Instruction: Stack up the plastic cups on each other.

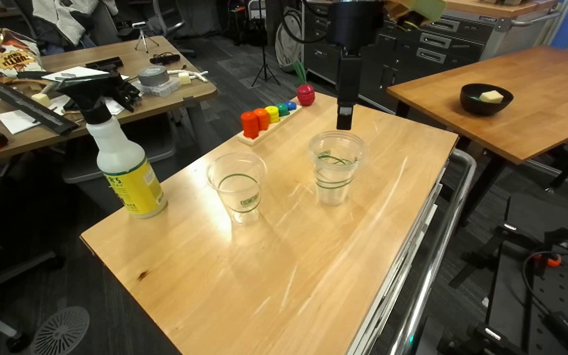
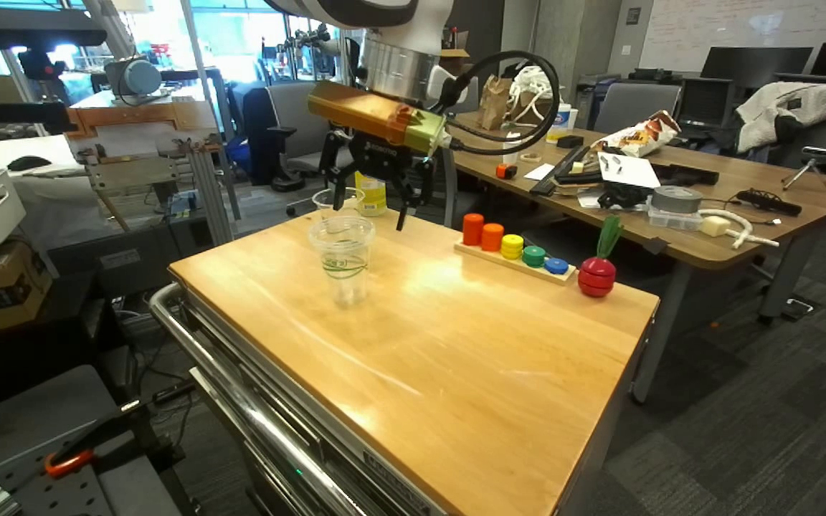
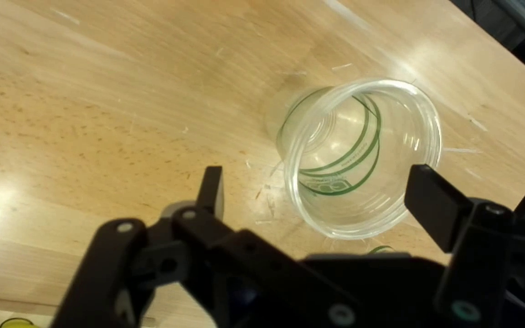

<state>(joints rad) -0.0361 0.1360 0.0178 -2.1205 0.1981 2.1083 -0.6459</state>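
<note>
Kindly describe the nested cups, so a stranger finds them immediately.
Find the wooden tabletop with a metal rail. The nested cups stand nearer that rail than the single cup, which is closer to the spray bottle. Their doubled rim and crossing green lines set them apart.

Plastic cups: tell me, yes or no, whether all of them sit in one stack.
No, in an exterior view a lone clear cup stands apart from the nested cups.

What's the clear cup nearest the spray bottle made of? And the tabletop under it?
The cup is probably plastic, smooth and shiny: its thin wall is clear. The tabletop looks like glossy wood: grain lines and glare show, but it could be veneer.
</note>
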